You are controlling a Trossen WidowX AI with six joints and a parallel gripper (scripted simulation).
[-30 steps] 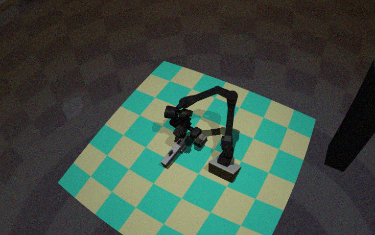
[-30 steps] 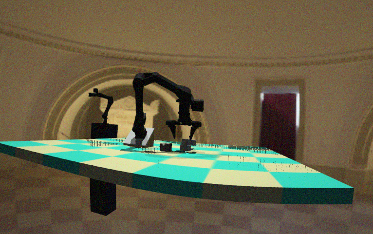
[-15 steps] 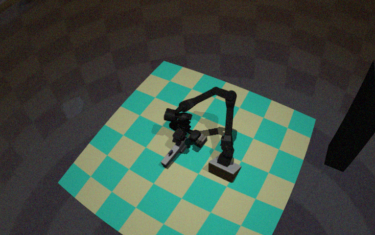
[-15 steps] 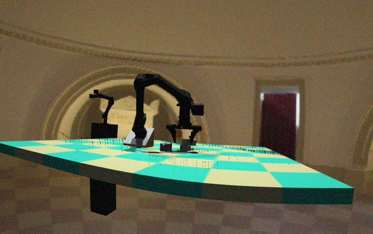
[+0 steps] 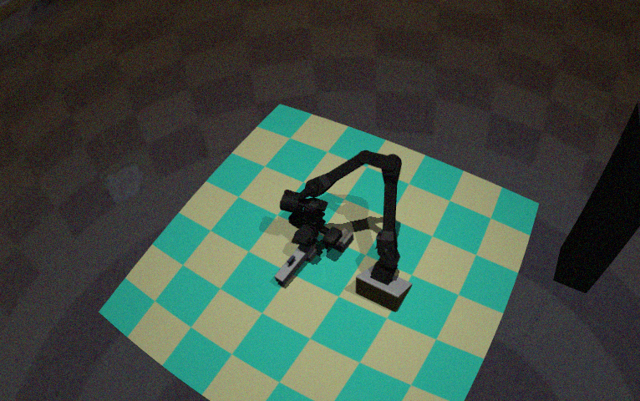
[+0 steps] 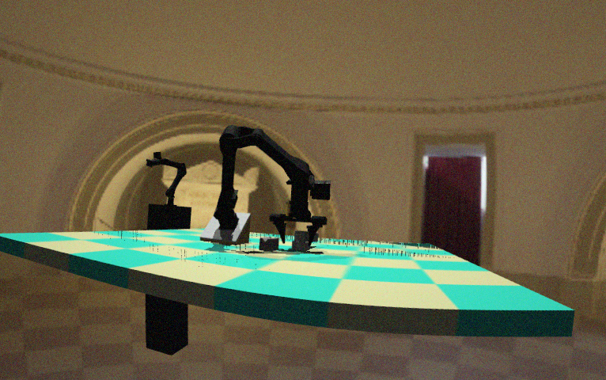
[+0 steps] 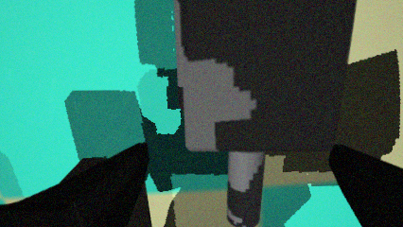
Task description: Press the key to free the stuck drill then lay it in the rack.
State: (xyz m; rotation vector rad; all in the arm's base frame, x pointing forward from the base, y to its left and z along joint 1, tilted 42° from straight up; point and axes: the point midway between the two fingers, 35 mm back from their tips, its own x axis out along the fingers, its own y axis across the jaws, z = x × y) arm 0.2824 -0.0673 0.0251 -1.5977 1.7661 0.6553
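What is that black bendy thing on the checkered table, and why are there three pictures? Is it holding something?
That black bendy thing is a robot arm with joints like your elbow. It stands on a gray block on the checkered table.

One picture looks down from above, one looks from the side, and one comes from a camera by its hand.

The hand has two fingers, spread wide open. It holds nothing.

It hangs low over a gray and dark block with the drill, a thin rod, sticking out of its end. Another small dark block sits nearby; I cannot tell what it is.
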